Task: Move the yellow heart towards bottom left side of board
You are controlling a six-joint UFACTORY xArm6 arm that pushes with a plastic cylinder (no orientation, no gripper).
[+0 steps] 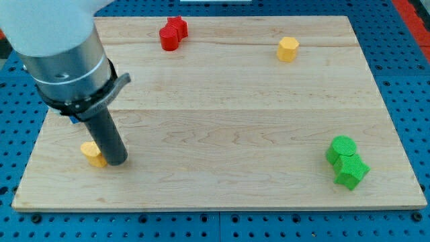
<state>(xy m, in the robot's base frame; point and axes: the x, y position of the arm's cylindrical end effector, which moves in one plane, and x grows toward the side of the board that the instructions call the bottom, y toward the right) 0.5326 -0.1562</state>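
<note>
A yellow heart block (92, 153) lies near the board's left edge, low on the view's left, partly hidden by my rod. My tip (116, 161) rests on the board right against the heart's right side. A yellow hexagon block (287, 49) sits near the view's top, right of centre. A red block (173, 33) of star-like shape sits at the view's top, left of centre.
A green round block (341, 148) and a green star-like block (351, 171) touch each other at the view's lower right. The wooden board (228, 114) lies on a blue perforated table. The arm's grey body (60, 54) covers the upper left corner.
</note>
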